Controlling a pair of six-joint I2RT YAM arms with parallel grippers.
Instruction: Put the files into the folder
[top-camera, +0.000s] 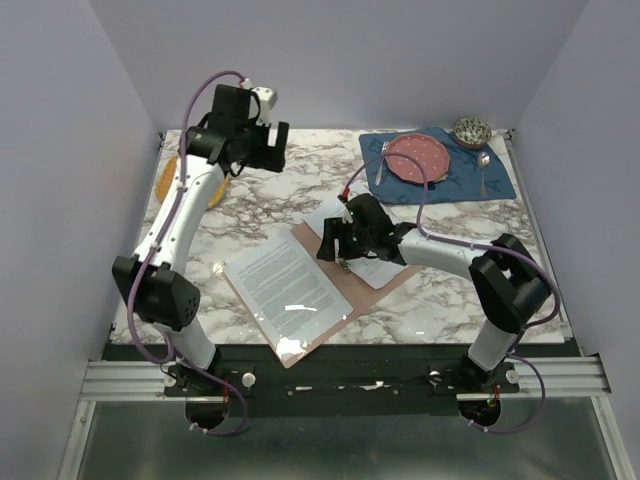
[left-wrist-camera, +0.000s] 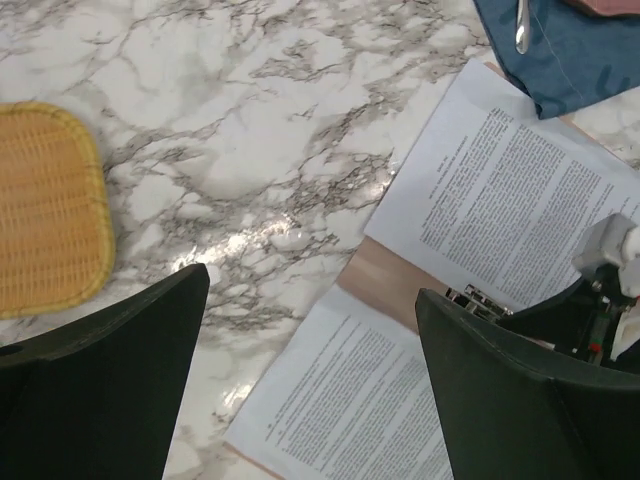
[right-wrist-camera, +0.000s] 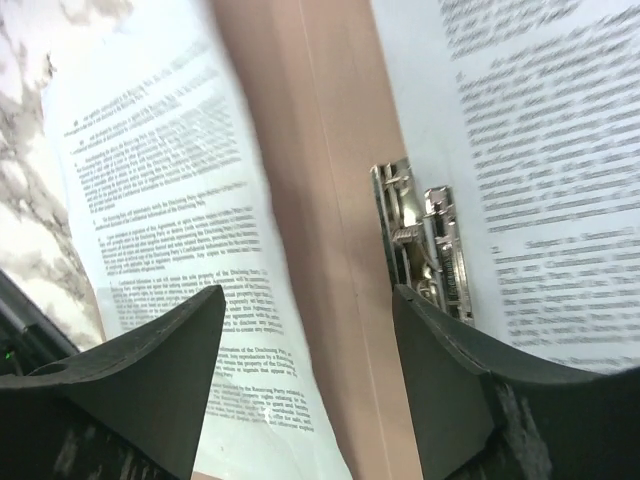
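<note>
The folder (top-camera: 388, 283) lies open and flat near the table's front middle. It is pinkish-brown card with a metal clip (right-wrist-camera: 425, 240) at the spine. One printed white sheet (top-camera: 285, 285) lies on its left half. The other sheet (top-camera: 335, 215) lies on its right half, partly under my right arm. My right gripper (top-camera: 335, 250) hovers low over the spine (right-wrist-camera: 330, 200), open and empty (right-wrist-camera: 310, 292), with the clip by its right finger. My left gripper (top-camera: 250, 145) is raised at the back left, open and empty (left-wrist-camera: 312, 283). It looks down on both sheets (left-wrist-camera: 350, 410) (left-wrist-camera: 510, 200).
An orange woven mat (top-camera: 168, 178) lies at the back left, partly under my left arm. A blue placemat (top-camera: 450, 185) at the back right carries a pink plate (top-camera: 417, 158), a fork (top-camera: 381, 160) and a spoon (top-camera: 483, 165), with a small bowl (top-camera: 471, 130) beside it.
</note>
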